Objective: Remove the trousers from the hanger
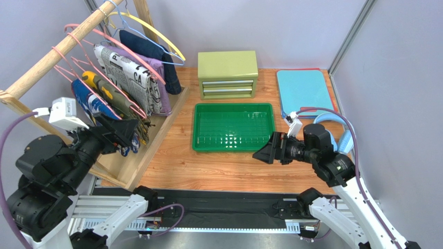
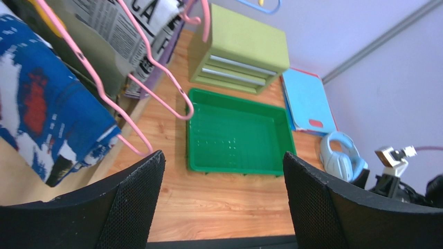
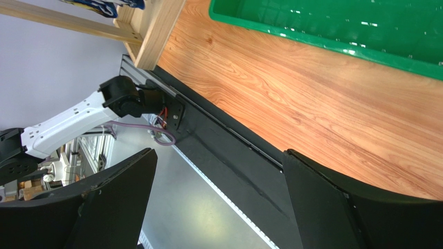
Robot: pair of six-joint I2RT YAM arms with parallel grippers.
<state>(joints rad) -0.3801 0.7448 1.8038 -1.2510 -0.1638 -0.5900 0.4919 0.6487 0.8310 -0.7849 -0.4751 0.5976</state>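
Observation:
The blue splotch-print trousers [image 1: 86, 98] hang folded over the thin pink wire hanger [image 2: 78, 54] at the near end of the wooden rack. They fill the left side of the left wrist view [image 2: 41, 114]. My left gripper [image 1: 127, 129] is open and empty, by the hanger's lower corner and well above the trousers' lower edge. In its own view [image 2: 222, 154] the hanger's lower corner lies just beyond the left finger. My right gripper [image 1: 262, 153] is open and empty over the table in front of the green tray, pointing left; its own view [image 3: 219, 151] shows the table's front edge.
A camouflage garment [image 1: 112, 96] and a newspaper-print garment [image 1: 127, 72] hang behind the trousers. The rack's wooden base [image 1: 130, 166] runs along the left. A green tray [image 1: 229, 149], an olive drawer box [image 1: 227, 65], a blue board [image 1: 304, 91] and headphones [image 1: 340, 122] are on the table.

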